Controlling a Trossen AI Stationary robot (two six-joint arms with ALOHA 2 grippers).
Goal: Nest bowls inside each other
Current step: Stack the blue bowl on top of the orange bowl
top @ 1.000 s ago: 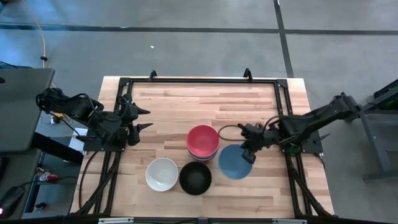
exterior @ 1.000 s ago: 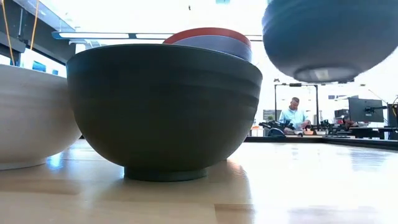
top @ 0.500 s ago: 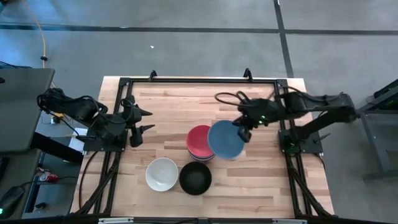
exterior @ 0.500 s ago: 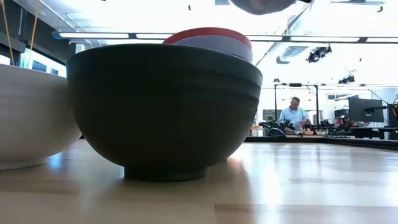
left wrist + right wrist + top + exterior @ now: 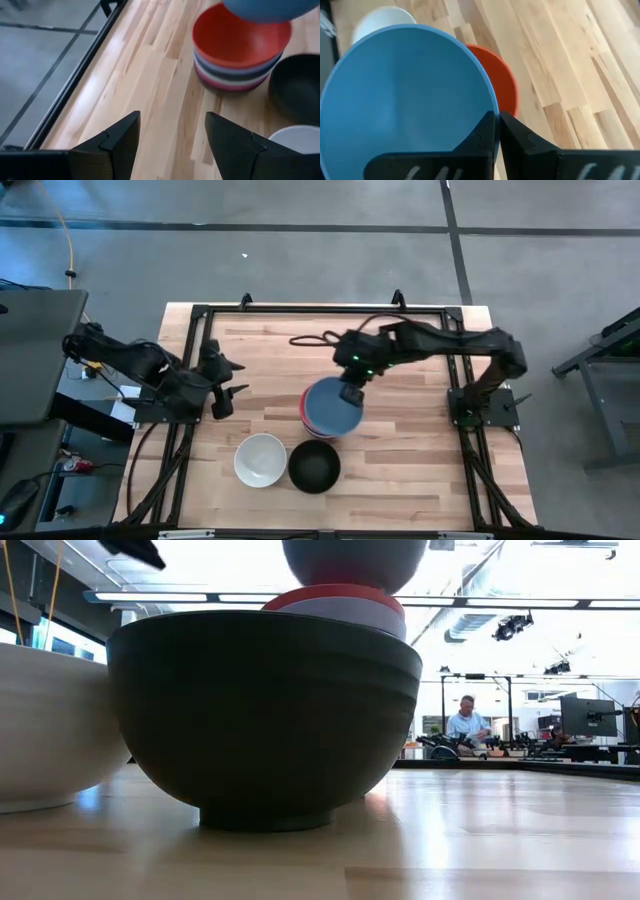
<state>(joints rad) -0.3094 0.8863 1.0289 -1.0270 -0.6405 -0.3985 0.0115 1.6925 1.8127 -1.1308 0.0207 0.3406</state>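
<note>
High view: the right claw (image 5: 346, 394) grips the blue bowl (image 5: 331, 408) by its rim, directly over the stack (image 5: 310, 423) of nested bowls. The left claw (image 5: 228, 377) waits open, well apart at the table's edge.

Low view: the blue bowl hangs just above the red bowl (image 5: 330, 592) topping the stack.

Right wrist view: jaws pinched shut on the rim.

Step in hand: placing. Next, lower squarely, then release.

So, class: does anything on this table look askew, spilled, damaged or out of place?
Nothing stands out. The right gripper holds the blue bowl by its rim above the stack; the white bowl and black bowl sit upright.
</note>
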